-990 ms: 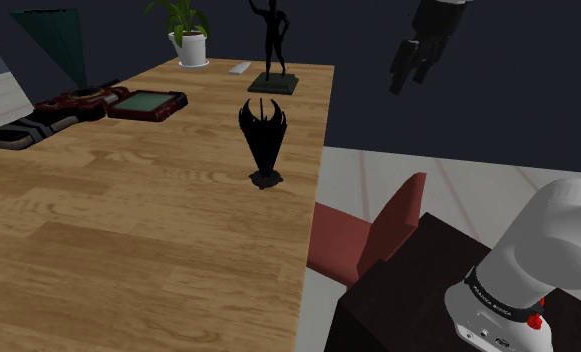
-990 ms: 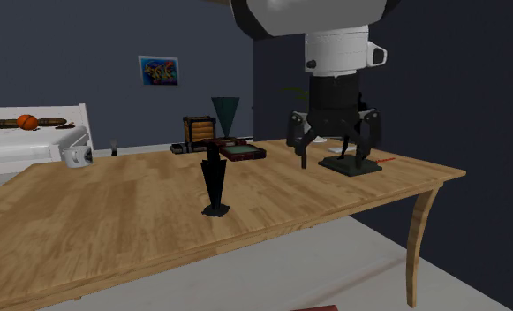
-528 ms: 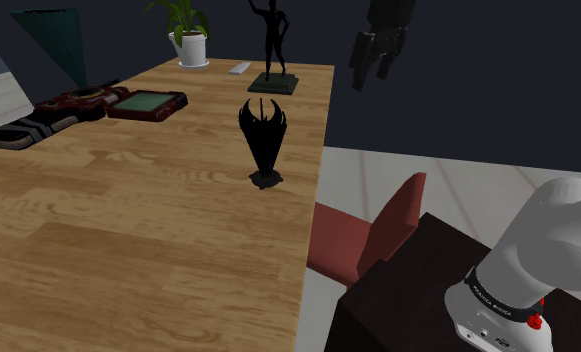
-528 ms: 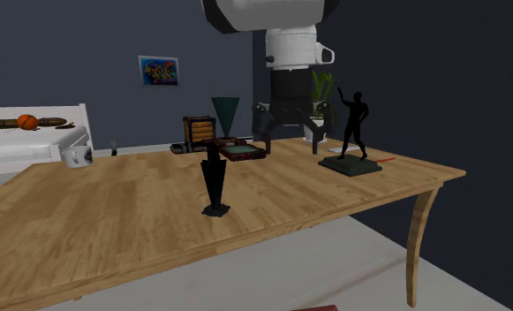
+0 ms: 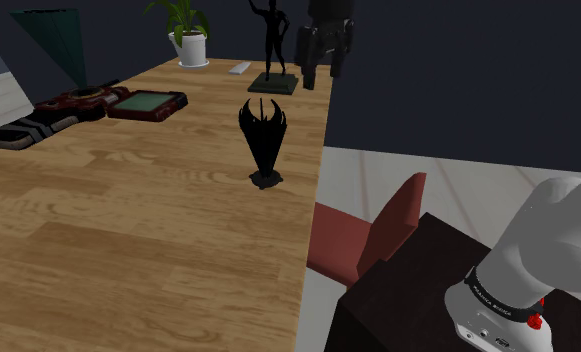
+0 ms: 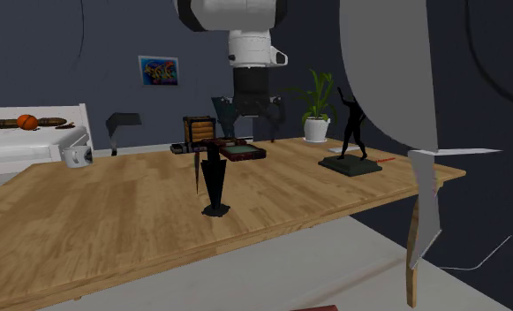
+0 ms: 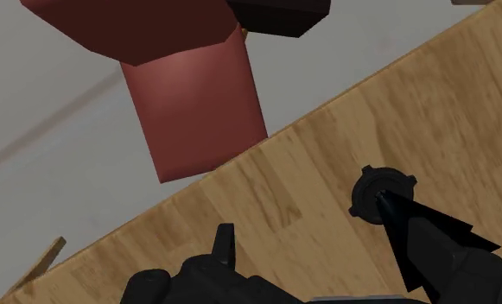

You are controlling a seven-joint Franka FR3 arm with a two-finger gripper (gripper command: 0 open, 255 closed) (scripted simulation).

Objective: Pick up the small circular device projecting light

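The device casts its teal cone upright, widening upward; end effector apparently spread, empty.

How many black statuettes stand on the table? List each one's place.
2. A spiked one stands near the table's edge; a human figure stands at the far end, near the plant. Others may be hidden.

One wooden surface carries one potted plant, one black human figurine, one spiked black ornament, one red-framed tray and one small white object. On it too sits one dark-red device beneath one teal light cone. Elsewhere there are one red chair, one wall picture and one bed bearing one orange ball.
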